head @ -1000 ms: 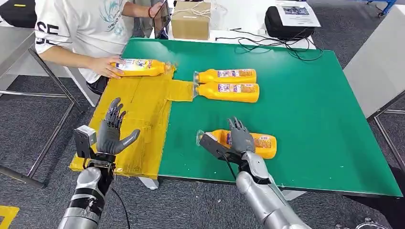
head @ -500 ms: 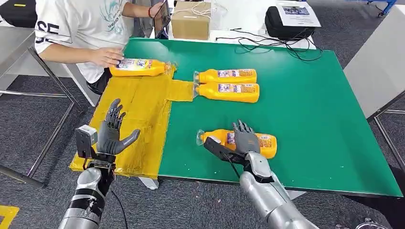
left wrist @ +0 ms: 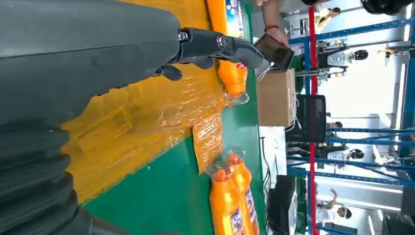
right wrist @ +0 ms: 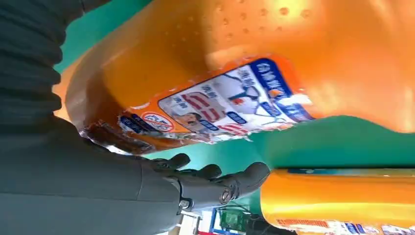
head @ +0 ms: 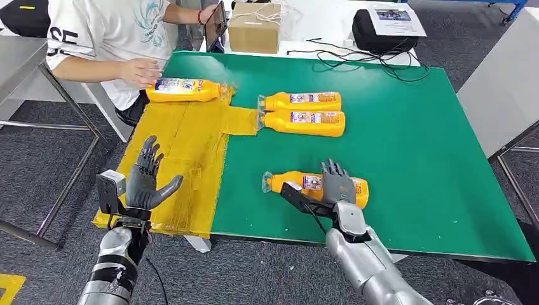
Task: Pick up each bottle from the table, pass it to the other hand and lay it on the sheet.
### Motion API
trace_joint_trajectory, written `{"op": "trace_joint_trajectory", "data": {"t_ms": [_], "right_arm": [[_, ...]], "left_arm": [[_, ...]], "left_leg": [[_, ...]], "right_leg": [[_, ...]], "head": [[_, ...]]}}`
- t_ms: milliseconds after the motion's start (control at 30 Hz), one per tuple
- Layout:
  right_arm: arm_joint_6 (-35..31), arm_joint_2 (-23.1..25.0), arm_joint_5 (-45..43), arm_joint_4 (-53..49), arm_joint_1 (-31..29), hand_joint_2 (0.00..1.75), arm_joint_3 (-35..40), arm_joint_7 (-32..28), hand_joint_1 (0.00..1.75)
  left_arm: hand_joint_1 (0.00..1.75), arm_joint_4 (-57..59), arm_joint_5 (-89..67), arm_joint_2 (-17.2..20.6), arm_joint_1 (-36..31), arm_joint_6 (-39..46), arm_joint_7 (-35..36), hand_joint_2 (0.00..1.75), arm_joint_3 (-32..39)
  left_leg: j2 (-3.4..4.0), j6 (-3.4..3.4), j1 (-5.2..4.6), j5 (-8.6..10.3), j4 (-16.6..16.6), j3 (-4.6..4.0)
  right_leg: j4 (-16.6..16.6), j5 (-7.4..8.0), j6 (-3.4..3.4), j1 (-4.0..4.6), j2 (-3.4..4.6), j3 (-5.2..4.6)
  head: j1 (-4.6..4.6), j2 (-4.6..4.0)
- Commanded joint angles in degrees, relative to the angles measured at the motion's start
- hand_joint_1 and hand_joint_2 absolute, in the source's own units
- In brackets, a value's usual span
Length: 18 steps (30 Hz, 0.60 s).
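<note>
We've got the right hand (head: 336, 186) spread over the near bottle (head: 299, 182) lying on the green tabletop (head: 419, 159), prob. not gripping yet, left hand (head: 145, 180) open & empty over the yellow sheet (head: 184, 136), so wrap mid-body w/ fingers before lifting.

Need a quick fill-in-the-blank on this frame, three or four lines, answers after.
1. The right hand is over the bottle nearest the robot, which lies on the ____ table surface.
2. The left hand holds ____, its fingers spread.
3. A person's hand is by the bottle lying on the ____ sheet.
4. ____ bottles lie side by side mid-table.

Missing words: green; nothing; yellow; Two
</note>
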Motion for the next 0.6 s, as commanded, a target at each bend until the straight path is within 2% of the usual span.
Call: {"op": "trace_joint_trajectory", "data": {"t_ms": [33,67,100,233,400,433,533,567,600], "right_arm": [[2.3,-3.3,1.2,2.6,0.1,1.75,0.0,1.0,0.63],[2.2,-3.6,1.5,2.2,0.4,1.75,-0.1,1.1,1.48],[3.0,-3.8,0.8,1.8,0.5,1.75,-0.5,0.2,1.75],[5.1,-3.5,-0.3,4.4,-1.3,1.75,-0.5,-2.3,1.75],[3.5,-1.6,-5.9,6.2,-3.4,1.75,-1.9,-7.0,1.75],[6.0,-1.2,-9.0,6.9,-4.2,1.75,-2.5,-10.0,1.75],[6.3,-1.2,-10.5,8.4,-5.4,1.75,-2.4,-10.9,1.75],[10.8,-0.2,-16.6,10.7,-6.8,1.75,-3.7,-18.5,1.75],[12.8,0.0,-20.3,12.1,-7.9,1.75,-4.3,-21.5,1.75]], "left_arm": [[0.00,1.4,-0.2,0.6,-0.9,-0.2,0.3,1.75,1.5],[0.00,1.3,-0.3,0.7,-0.8,-0.2,0.4,1.75,1.6],[0.00,1.1,-0.3,0.9,-0.6,-0.5,0.3,1.75,1.5],[0.00,1.4,-0.7,1.1,-1.0,-0.9,0.1,1.75,1.5],[0.00,1.7,-1.5,1.4,-1.3,0.1,0.2,1.75,1.0],[0.00,2.2,-3.0,1.7,-1.7,1.6,0.6,1.75,0.1],[0.00,3.6,-3.4,1.6,-2.8,2.2,0.9,1.75,-0.3],[0.00,5.5,-4.9,1.9,-4.3,4.2,1.8,1.75,-1.3],[0.00,7.9,-5.3,1.9,-6.0,4.8,1.8,1.75,-2.1]], "left_leg": [[-0.11,-0.07,0.05,-0.09,0.0,0.29],[-0.11,-0.05,0.02,-0.04,-0.1,0.24],[-0.12,-0.07,0.05,-0.09,-0.1,0.37],[-0.05,-0.08,0.04,-0.12,0.0,0.35],[0.00,-0.08,0.04,-0.11,0.0,0.33],[-0.01,-0.05,0.02,-0.05,0.0,0.22],[0.02,-0.10,0.04,-0.12,0.0,0.37],[0.01,-0.08,0.03,-0.08,0.0,0.29],[0.01,-0.06,0.04,-0.03,0.0,0.21]], "right_leg": [[0.0,-0.12,-0.10,0.05,-0.11,0.34],[-0.1,-0.08,-0.07,0.03,-0.11,0.29],[-0.1,-0.13,-0.11,0.06,-0.12,0.43],[0.0,-0.13,-0.12,0.05,-0.04,0.39],[0.0,-0.11,-0.11,0.05,0.00,0.35],[0.0,-0.05,-0.06,0.03,-0.01,0.24],[0.0,-0.12,-0.13,0.05,0.03,0.37],[0.0,-0.09,-0.10,0.04,0.00,0.30],[0.0,-0.03,-0.08,0.05,0.01,0.22]], "head": [[0.00,0.00],[0.00,0.00],[0.00,0.00],[0.00,0.00],[0.00,0.00],[0.00,0.00],[-0.02,0.00],[0.00,0.00],[0.00,0.00]]}}
